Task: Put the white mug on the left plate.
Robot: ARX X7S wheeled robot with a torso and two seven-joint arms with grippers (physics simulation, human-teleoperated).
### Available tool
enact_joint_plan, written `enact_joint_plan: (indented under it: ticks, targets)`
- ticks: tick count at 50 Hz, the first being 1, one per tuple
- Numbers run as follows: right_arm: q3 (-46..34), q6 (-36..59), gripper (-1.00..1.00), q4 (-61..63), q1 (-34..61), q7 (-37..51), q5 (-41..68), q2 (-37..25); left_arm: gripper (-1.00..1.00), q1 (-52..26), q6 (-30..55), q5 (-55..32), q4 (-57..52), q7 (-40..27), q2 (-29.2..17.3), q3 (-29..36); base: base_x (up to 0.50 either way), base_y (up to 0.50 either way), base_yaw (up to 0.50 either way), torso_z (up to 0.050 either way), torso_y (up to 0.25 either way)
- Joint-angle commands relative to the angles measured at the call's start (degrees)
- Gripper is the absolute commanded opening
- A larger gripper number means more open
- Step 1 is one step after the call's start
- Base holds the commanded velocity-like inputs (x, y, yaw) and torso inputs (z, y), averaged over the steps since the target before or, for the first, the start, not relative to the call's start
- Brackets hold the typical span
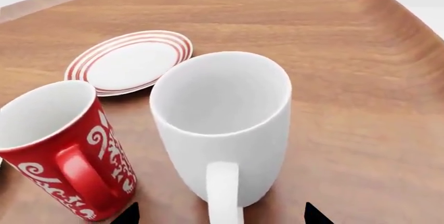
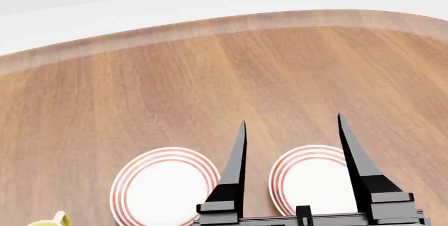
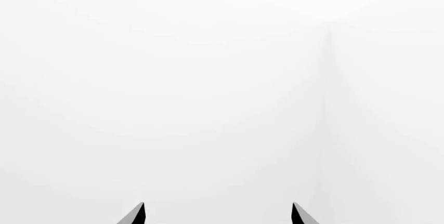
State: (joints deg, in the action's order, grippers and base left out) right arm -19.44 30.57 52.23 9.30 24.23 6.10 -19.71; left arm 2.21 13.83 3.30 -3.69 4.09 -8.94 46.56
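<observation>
The white mug (image 1: pixel 220 125) stands upright on the wooden table in the left wrist view, its loop handle turned toward the camera. My left gripper (image 1: pixel 220 214) is open, with its black fingertips (image 1: pixel 128 214) either side of the handle and apart from it. A red-ringed white plate (image 1: pixel 130 62) lies beyond the mug; I cannot tell which plate it is. In the head view the left plate (image 2: pixel 162 186) and its twin (image 2: pixel 315 181) lie near the front edge. My right gripper (image 2: pixel 291 121) is open and empty, raised in front of the right plate, and faces a white wall (image 3: pixel 217 208). The mug is out of the head view.
A red mug with white swirls (image 1: pixel 62 146) stands close beside the white mug, handle toward the camera. A yellow handle (image 2: pixel 50 219) peeks in at the head view's lower left corner. The round wooden table (image 2: pixel 210 79) stretches to a curved far rim.
</observation>
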Motion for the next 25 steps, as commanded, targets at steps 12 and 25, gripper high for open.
enact_joint_plan:
  ticks: [12,25]
  targets:
    - [0.13,-0.21,1.00,0.04,-0.13,0.55,0.44,-0.34,1.00,-1.41,-1.60,-0.63,4.40,-0.88,0.94,0.69,0.00,0.00,0.00,0.000,0.000]
    - [0.02,-0.17,1.00,-0.30,0.22,0.68,0.72,-0.46,1.00,-1.86,-2.48,-1.14,6.25,-1.33,1.38,1.18,0.00,0.00,0.00,0.000,0.000]
